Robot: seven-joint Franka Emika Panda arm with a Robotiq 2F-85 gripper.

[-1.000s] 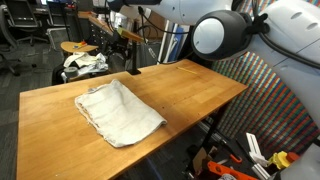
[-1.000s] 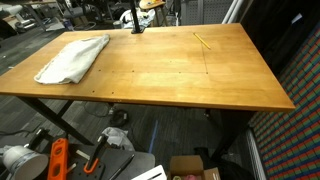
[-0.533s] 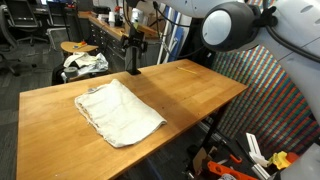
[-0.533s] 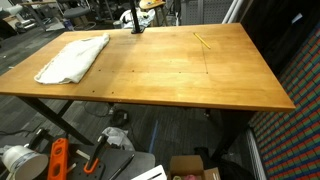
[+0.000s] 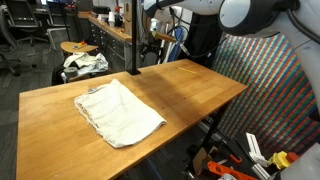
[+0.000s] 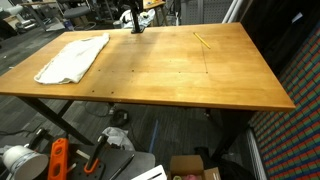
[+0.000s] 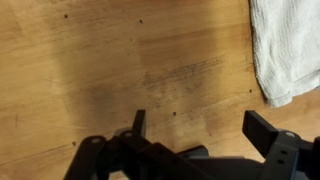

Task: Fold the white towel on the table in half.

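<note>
Lying just beyond the spread, empty jaws, the white towel (image 7: 285, 50) touches neither finger.

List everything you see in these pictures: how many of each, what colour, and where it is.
towel: one, white, lying flat towards one end of the table
table: one, light wood with dark legs
thin stick: one, yellow, on the table, far from the towel
post: one, black, upright at the table's far edge
box: one, brown cardboard, on the floor below the table
tools: at least two, orange, on a small dark side table
arm: one, white, above the far side
gripper: one, black, open, over bare wood beside the towel's edge
</note>
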